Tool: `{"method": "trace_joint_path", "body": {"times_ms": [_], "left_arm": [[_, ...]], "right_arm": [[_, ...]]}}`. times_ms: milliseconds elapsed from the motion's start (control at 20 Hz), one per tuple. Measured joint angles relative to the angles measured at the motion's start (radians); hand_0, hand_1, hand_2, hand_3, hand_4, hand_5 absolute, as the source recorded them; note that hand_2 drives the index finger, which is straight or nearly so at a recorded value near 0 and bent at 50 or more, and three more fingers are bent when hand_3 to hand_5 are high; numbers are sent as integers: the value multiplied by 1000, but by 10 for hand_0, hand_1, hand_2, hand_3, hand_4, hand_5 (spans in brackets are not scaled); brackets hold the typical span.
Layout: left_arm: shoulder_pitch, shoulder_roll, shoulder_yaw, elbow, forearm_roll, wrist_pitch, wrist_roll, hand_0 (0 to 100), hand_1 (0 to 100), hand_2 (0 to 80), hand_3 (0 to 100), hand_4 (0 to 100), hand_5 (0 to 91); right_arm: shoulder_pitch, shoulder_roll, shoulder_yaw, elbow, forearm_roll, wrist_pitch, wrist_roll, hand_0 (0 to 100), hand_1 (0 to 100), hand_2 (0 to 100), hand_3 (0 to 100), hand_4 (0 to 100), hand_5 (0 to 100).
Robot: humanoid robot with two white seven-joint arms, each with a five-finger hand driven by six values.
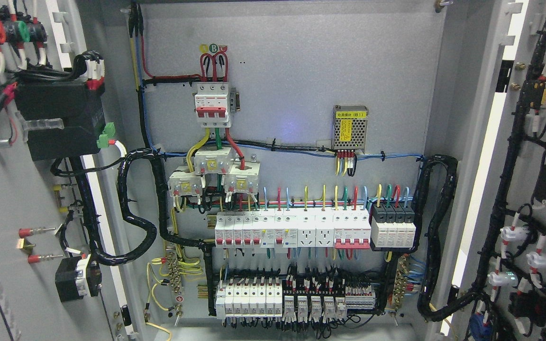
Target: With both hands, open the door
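Observation:
Both cabinet doors stand swung wide open. The left door (3, 199) shows its grey inner face at the picture's left, carrying a black box, wiring and terminals. The right door (529, 142) shows its inner face at the right, with black cable looms and several indicator lamp backs. Between them the grey back panel (292, 71) of the cabinet is fully exposed. Neither of my hands nor any arm shows in the head view.
On the panel sit a red-and-white main breaker (212, 104), a small power supply (350, 128), a row of breakers (292, 230) and terminal blocks (296, 300). Black corrugated cable looms (133, 208) run from the panel to each door.

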Motion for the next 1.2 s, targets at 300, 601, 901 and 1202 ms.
{"method": "trace_joint_path", "body": {"times_ms": [300,601,901,1202], "left_arm": [[-28,-3,2,-71,-26,-55,-4,0,0,0,0,31,0],[-75,-4,12,-130,-36,-60,-5,0,0,0,0,31,0],[-124,-17,28,-179,-38,-60,-7,0,0,0,0,31,0],[-147,-37,44,-217,-40,-61,-7,0,0,0,0,30,0]], "right_arm": [[-31,-23,-28,-19,0,10,-3,107,0,0,0,0,0],[-54,-39,-44,-29,-4,31,-3,107,0,0,0,0,0],[-62,-57,-54,-27,-14,40,-3,107,0,0,0,0,0],[-64,-73,-59,-23,-58,46,-4,106,0,0,0,0,0]]}}
